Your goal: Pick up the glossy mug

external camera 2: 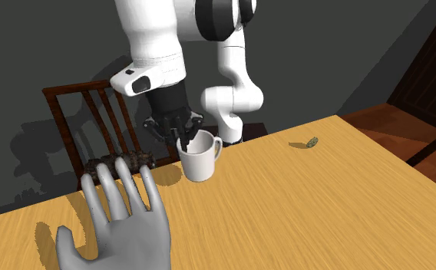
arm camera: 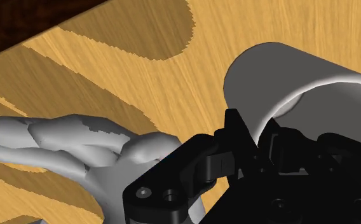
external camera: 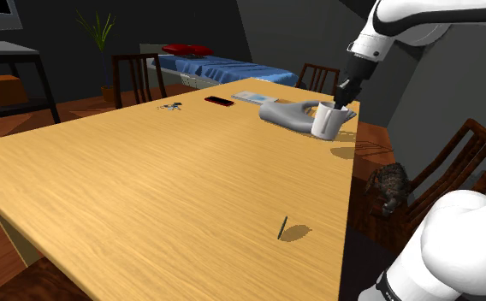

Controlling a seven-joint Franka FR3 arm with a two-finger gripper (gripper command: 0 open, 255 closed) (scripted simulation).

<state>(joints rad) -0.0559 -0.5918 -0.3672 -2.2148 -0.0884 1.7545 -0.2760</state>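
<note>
The white mug [external camera: 325, 120] is held upright just above the desk [external camera: 147, 188], in the upper right of the shoulder view and close to the desk's edge. My jaws are at its rim, on the side away from the handle. They are clenched on the wall. A grey model hand [external camera: 286, 114] lies just beside the mug. I judge the approach done. The mug looks to be just off the desk, so the rest of the lift is left.
</note>
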